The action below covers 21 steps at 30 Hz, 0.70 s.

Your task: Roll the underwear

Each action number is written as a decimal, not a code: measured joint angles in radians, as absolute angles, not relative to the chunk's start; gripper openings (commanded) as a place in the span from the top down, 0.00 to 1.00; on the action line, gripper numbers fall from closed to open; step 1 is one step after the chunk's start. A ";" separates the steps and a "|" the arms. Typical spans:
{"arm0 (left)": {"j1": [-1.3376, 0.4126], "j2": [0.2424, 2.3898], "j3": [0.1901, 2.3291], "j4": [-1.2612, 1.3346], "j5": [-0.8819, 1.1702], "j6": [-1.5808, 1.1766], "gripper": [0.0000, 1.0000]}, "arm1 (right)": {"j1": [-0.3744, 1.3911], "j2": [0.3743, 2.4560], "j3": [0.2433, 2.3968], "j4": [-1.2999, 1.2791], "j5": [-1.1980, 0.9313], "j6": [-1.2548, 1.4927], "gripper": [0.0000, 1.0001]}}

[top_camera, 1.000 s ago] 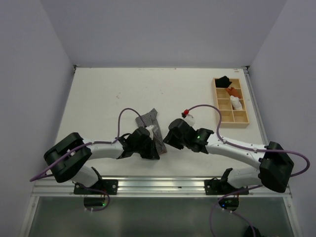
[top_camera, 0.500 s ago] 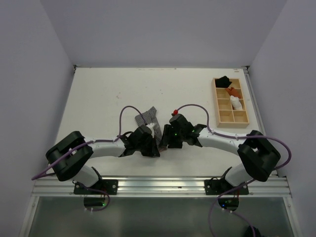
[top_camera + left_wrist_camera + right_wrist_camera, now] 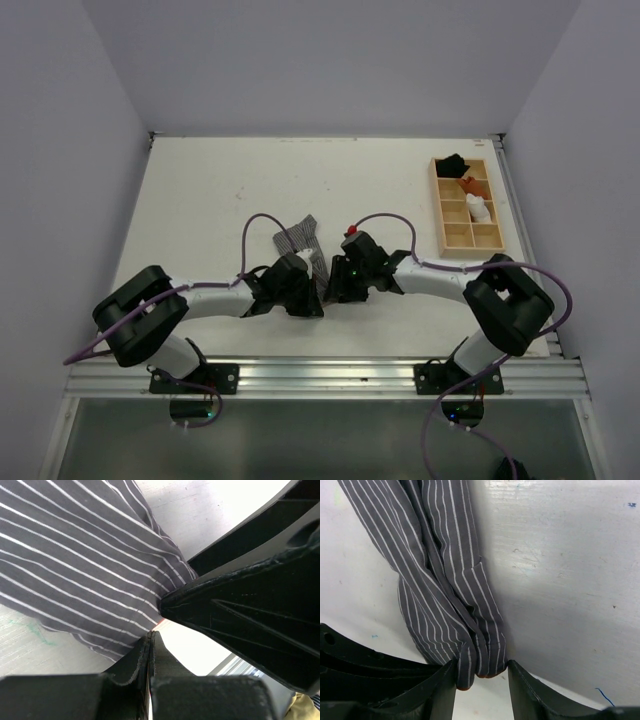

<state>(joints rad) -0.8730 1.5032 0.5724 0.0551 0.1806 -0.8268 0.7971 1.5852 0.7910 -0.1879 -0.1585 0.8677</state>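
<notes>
The underwear [image 3: 298, 237], grey with fine white stripes, lies crumpled near the table's middle, its near end hidden under both grippers. In the right wrist view the underwear [image 3: 445, 590] hangs as a folded strip. Its bunched end sits between the fingers of my right gripper [image 3: 481, 672], touching both. My left gripper [image 3: 150, 634] is shut, jaws pressed flat together. Its tips rest at the edge of the underwear [image 3: 75, 565], with no cloth showing between them. From above, the left gripper [image 3: 303, 295] and right gripper [image 3: 332, 285] stand side by side.
A wooden compartment tray [image 3: 470, 253] sits at the right rear, holding a black bundle [image 3: 453, 163], an orange bundle [image 3: 472, 187] and a white bundle [image 3: 479, 208]. The right gripper's black finger [image 3: 240, 610] fills much of the left wrist view. Purple cables loop over both arms.
The right arm lowered its gripper onto the near end of the underwear, close beside the left gripper. The left gripper stayed shut and barely moved.
</notes>
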 measured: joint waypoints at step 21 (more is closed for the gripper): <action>-0.834 1.431 0.580 -0.085 0.149 -0.793 1.00 | 0.791 1.615 0.770 -0.075 -0.204 0.894 0.94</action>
